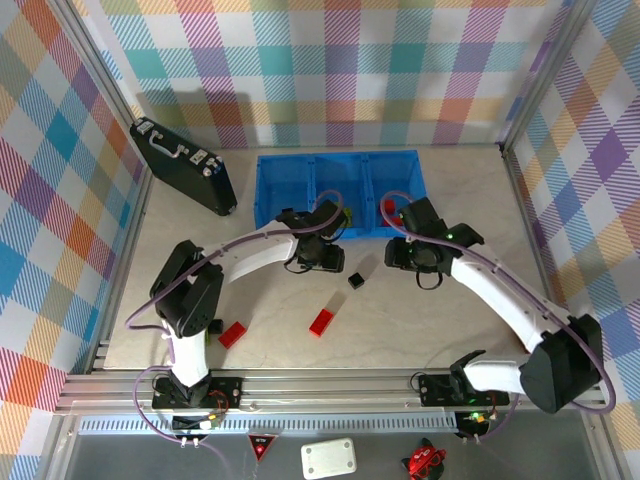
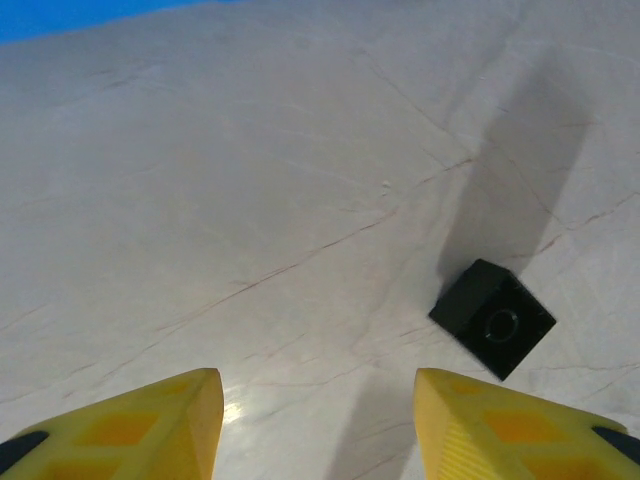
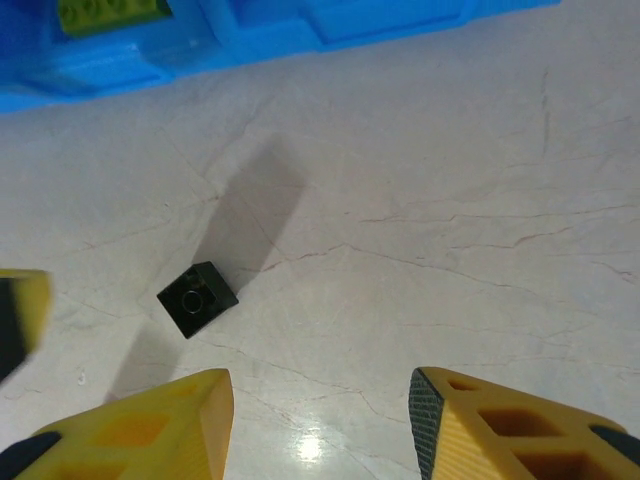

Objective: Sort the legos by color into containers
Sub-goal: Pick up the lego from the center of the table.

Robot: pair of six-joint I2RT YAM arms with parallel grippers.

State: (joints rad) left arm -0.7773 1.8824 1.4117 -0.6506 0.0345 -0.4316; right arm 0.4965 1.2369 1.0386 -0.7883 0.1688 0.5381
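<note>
The black case (image 1: 183, 165) lies toward the far left corner, beyond the left arm (image 1: 250, 255), which rises from its base at the near edge, folds at the elbow and sweeps forward and to the right in a long white arch, its wrist tipped down over the counter (image 1: 480, 200). One red lego (image 1: 232, 334) rests beside that arm's base, well back from the left tool (image 2: 318, 400). A second red lego (image 1: 321, 322) lies on the near-edge side of the tool, apart from it. The left tool's yellow fingers (image 2: 150, 420) stand spread with bare counter between them — open and holding nothing. The black lego (image 2: 492, 318) sits stud-up ahead of this tool and off to its right, outside the fingers and touching neither. The blue tray (image 1: 268, 195) runs along the far side of both tools, and a green lego (image 3: 110, 12) lies in its middle compartment. The right arm (image 1: 500, 295) climbs from its base to a black elbow at the far right, then stretches its white forearm back toward the centre. The right tool (image 3: 318, 400) hangs over the counter, fingers parted and empty, with the black lego ahead of it and off to its left, between the two tools.
</note>
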